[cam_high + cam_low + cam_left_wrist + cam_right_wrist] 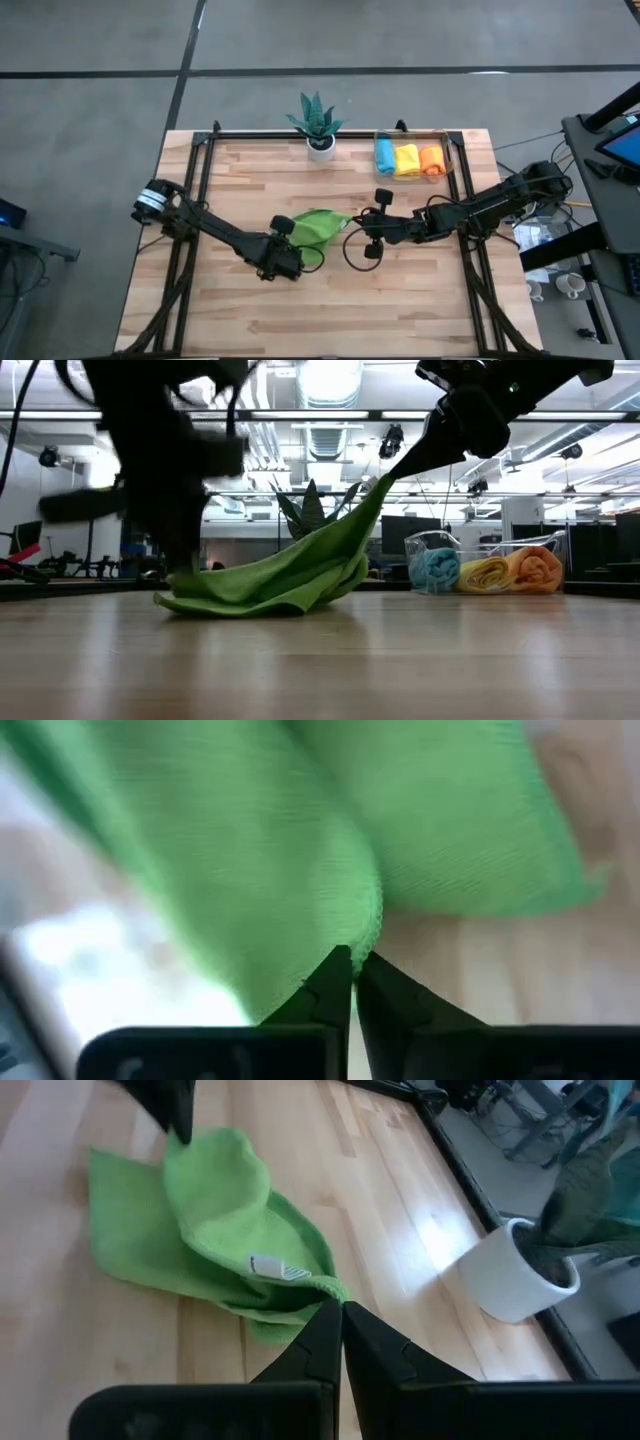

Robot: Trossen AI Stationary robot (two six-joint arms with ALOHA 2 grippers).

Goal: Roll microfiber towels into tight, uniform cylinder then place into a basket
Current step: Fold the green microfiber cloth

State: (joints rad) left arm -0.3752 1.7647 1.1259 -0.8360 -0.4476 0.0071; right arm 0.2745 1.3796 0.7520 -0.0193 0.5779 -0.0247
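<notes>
Pale wooden desk [400, 300] stood in the middle of the overhead view, with grey floor around it. Near the middle lay a green towel [318, 227], one corner lifted off the wood. The right end effector [341, 1312] was clenched on that raised corner, and the left end effector [354, 960] was clenched on the towel's opposite edge, low by the desk. At the far edge stood the clear basket [447, 140], holding blue, yellow and orange rolled towels [407, 159], beside a potted plant [318, 125].
</notes>
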